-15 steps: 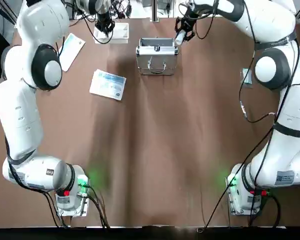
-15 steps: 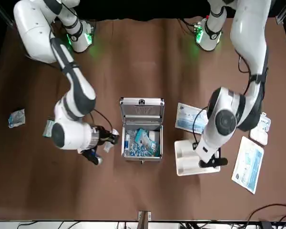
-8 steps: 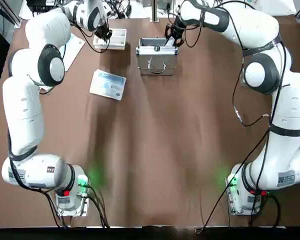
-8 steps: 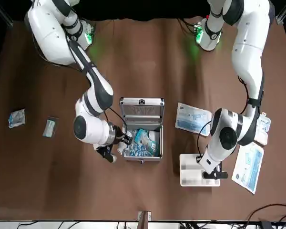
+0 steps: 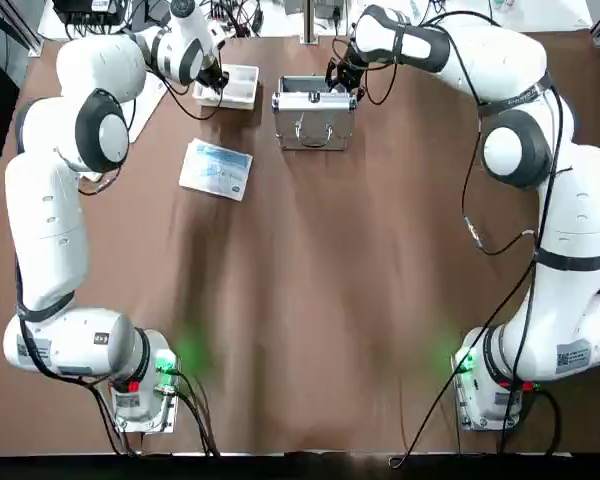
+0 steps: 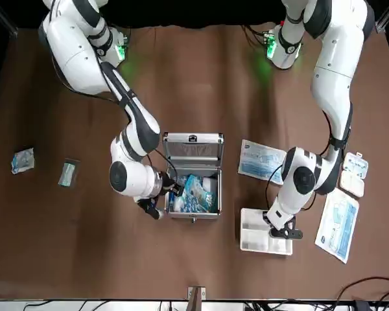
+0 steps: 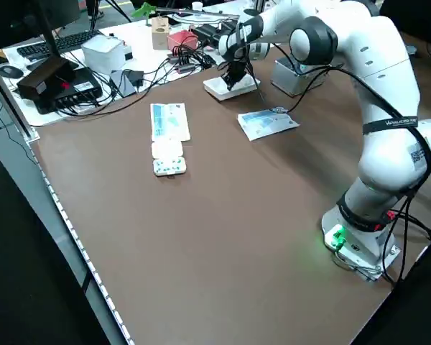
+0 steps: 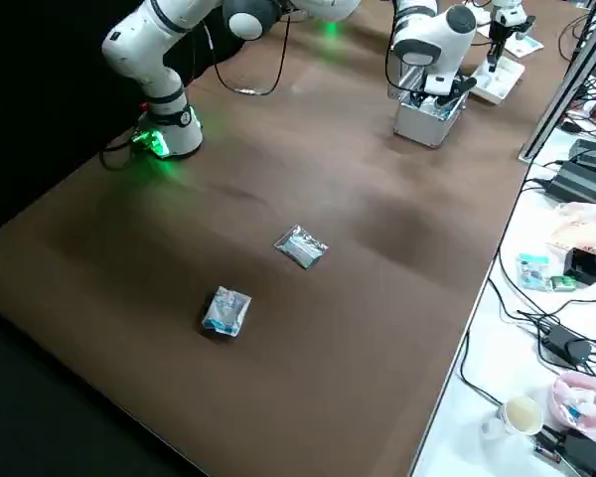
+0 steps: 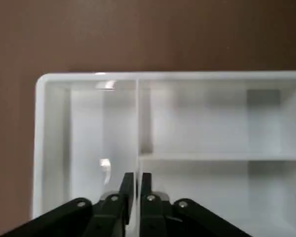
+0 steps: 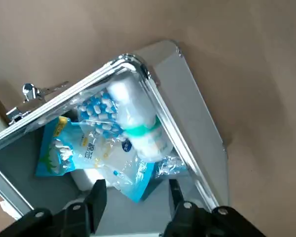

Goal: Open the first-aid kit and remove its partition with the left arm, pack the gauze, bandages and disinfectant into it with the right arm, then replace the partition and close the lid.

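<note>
Fingers of the right gripper point(image 10: 133, 207) are spread above the open case point(image 6: 192, 176); the bottle point(image 10: 135, 121) is best released low inside. The left gripper point(image 9: 136, 183) pinches the tray point(image 9: 89, 98) divider.

Robotics lab or test workshop. Two white arms point(image 5: 50, 230) sitting bolted on brown table point(image 5: 320, 300), bases glowing green point(image 7: 337, 237). Cluttered white bench point(image 7: 129, 43) running along table edge: keyboard point(image 7: 47, 44), black boxes point(image 7: 57, 83), tangled cables point(image 8: 551, 343), paper cup point(image 8: 521, 412). Aluminium frame post point(image 8: 561, 75) standing at table side. Black backdrop hanging around the rig.
</note>
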`<state>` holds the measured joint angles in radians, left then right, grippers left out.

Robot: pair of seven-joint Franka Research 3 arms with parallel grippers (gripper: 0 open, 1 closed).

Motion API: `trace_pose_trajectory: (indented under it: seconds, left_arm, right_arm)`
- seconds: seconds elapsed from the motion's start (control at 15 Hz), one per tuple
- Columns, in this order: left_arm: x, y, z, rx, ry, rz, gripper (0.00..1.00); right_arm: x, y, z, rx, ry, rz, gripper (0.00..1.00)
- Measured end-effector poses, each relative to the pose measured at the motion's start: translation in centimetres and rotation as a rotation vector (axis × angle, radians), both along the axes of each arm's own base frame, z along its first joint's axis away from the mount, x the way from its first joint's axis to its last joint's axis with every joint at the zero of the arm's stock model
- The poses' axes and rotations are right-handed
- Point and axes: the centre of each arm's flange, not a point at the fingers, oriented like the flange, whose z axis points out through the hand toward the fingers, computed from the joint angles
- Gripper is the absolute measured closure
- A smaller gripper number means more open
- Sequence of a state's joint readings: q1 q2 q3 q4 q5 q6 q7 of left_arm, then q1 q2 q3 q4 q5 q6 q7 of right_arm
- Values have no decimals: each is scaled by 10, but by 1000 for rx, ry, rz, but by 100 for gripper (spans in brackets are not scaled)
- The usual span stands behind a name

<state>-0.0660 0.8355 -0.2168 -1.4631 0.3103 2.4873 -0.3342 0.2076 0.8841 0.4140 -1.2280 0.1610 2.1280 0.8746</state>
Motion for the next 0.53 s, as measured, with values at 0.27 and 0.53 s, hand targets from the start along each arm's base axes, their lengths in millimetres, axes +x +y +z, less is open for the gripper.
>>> trace_pose_trajectory:
  seconds: [0.27, 0.53]
  left_arm:
    - [1, 0, 2, -6, -5, 20, 52]
    - [3, 5, 34, 18, 7, 38, 16]
  right_arm:
    - [0, 2, 2, 0, 0, -6, 40]
    - [19, -33, 8, 25, 13, -66, 40]
